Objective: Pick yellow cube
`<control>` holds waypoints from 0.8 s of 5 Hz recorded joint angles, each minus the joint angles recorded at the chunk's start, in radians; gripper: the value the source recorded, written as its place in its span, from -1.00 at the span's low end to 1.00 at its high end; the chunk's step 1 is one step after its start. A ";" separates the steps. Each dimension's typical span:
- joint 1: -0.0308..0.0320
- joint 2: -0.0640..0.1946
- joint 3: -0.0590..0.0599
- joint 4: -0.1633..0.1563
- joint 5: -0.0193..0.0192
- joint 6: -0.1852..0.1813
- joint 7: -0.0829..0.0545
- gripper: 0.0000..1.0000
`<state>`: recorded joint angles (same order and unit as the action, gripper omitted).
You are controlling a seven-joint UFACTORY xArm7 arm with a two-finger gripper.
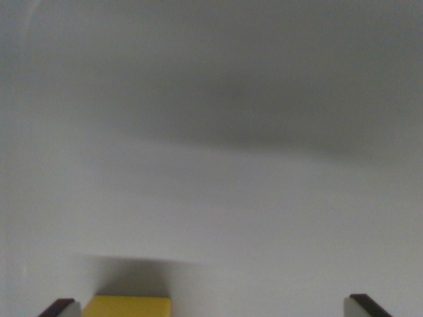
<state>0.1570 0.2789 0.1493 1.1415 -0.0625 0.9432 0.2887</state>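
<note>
The yellow cube (129,306) shows only as a flat yellow strip at the bottom edge of the wrist view, left of centre, with its shadow just beyond it. My gripper (213,308) is open. Its left fingertip (61,308) sits right beside the cube's left side, and the right fingertip (365,306) stands far off to the right. The cube lies between the fingers, close to the left one. Most of the cube is cut off by the frame's lower edge.
A plain pale grey surface (218,211) fills the view, blurred. A broad dark shadow (251,112) lies across its upper part.
</note>
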 joint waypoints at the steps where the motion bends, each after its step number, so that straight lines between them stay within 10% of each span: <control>1: 0.0111 0.016 0.009 -0.028 -0.0026 -0.041 0.019 -1.00; 4: 0.0214 0.030 0.018 -0.054 -0.0050 -0.079 0.037 -1.00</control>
<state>0.1784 0.3092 0.1676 1.0874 -0.0675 0.8639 0.3261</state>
